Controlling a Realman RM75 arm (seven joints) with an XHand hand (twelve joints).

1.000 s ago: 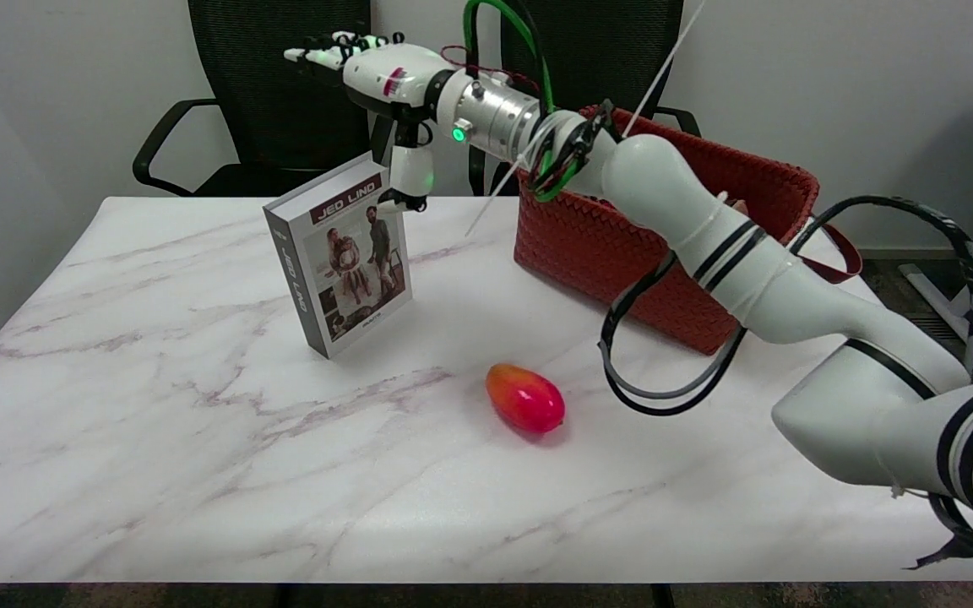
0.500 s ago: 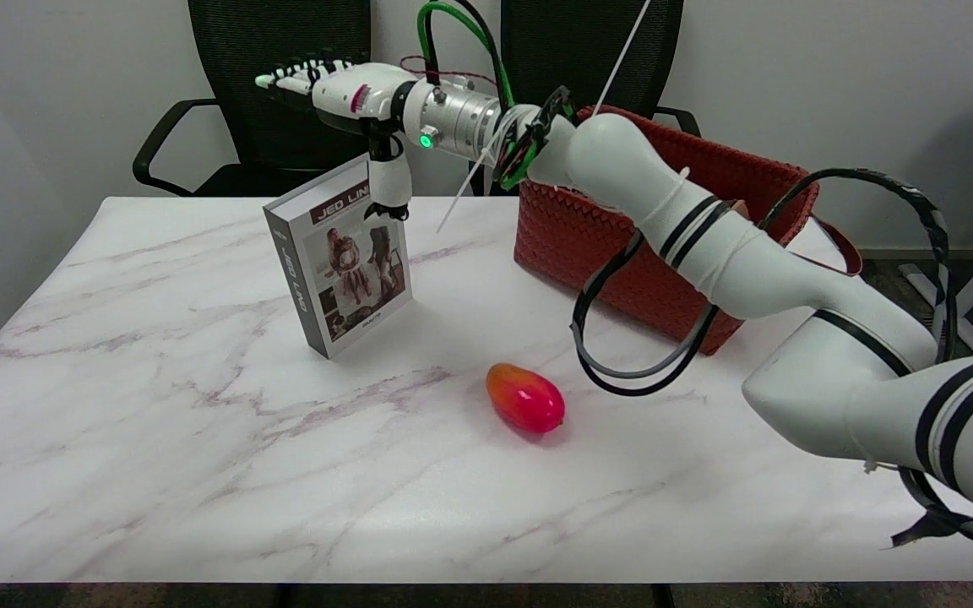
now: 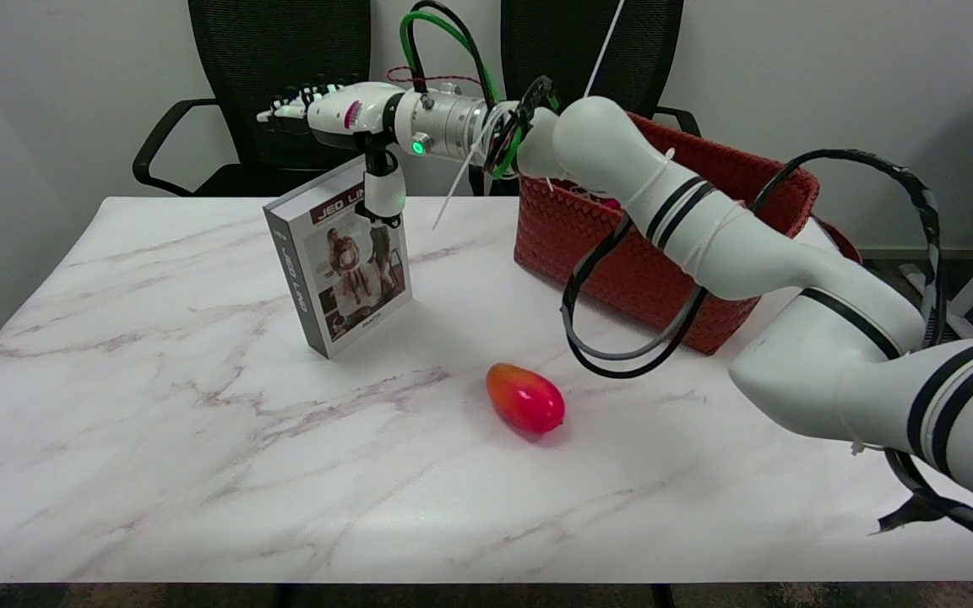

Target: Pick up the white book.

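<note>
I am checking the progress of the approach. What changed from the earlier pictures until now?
The right hand moved left and slightly down, over the upright white book; its thumb now hangs before the cover's top. Nothing is grasped yet. The book, red-orange mango and red woven basket stayed put.

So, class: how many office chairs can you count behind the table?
2. One chair stands behind the table's far left; the other chair is behind the red basket.

R arm stretched from lower right up & across, wrist level. Right hand [image 3: 343, 114] flat, fingers [image 3: 288, 108] extended away, thumb pointing down. Holds nothing.
</note>
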